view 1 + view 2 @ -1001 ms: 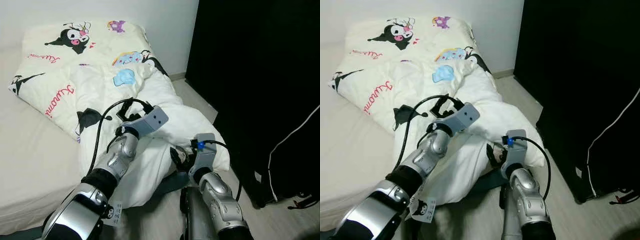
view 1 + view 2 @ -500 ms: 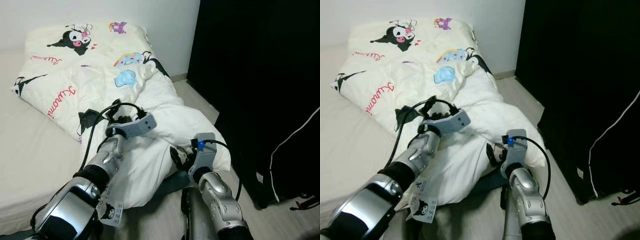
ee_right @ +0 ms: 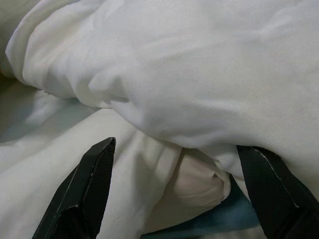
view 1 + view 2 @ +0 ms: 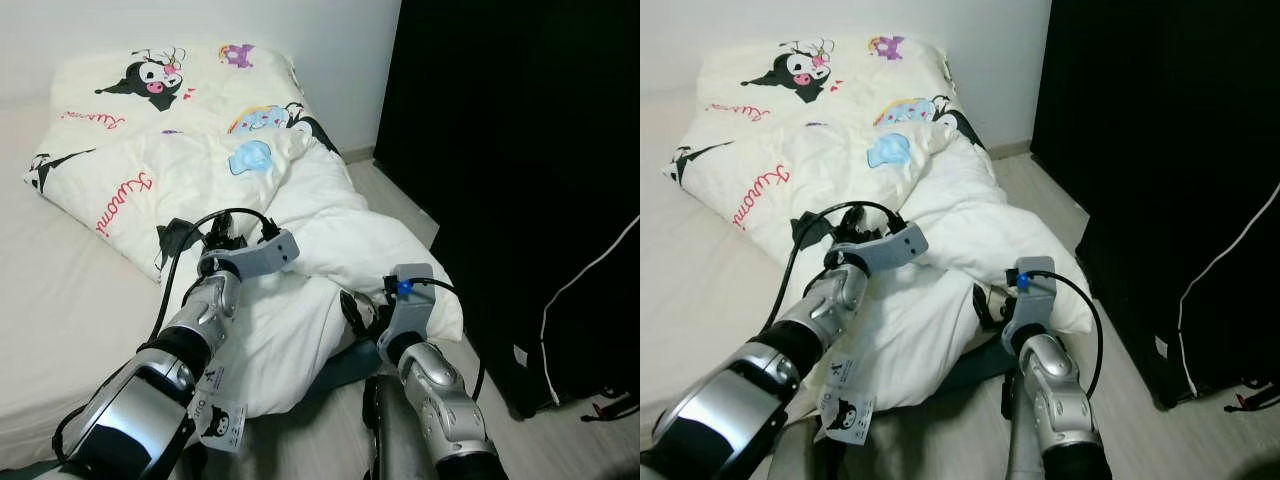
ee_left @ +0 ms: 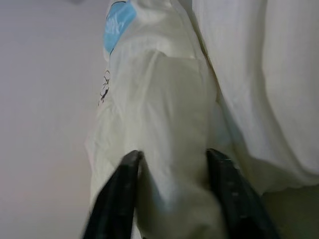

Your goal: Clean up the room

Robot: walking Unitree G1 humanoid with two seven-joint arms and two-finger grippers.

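Observation:
A cream duvet (image 4: 130, 170) printed with cartoon figures lies rumpled on the bed, its white underside (image 4: 350, 225) spilling over the bed's right edge toward the floor. My left gripper (image 5: 172, 196) is pressed into the duvet near the black print, shut on a raised fold of the cloth that fills the gap between its fingers (image 5: 119, 194). In the left eye view that gripper (image 4: 215, 243) is half buried in the fabric. My right gripper (image 3: 184, 199) hangs open at the drooping corner (image 4: 400, 250), its fingers (image 3: 87, 191) spread wide and touching the cloth without gripping it.
A bare white mattress sheet (image 4: 60, 300) lies to the left. A tall black wardrobe (image 4: 520, 150) stands close on the right, with a white cable (image 4: 575, 280) trailing down it. A narrow strip of floor (image 4: 570, 445) runs between. A cartoon care tag (image 4: 222, 420) hangs from the duvet's edge.
My left arm has swung left and lower across the duvet, its wrist now flatter on the cloth. The right arm has stayed put.

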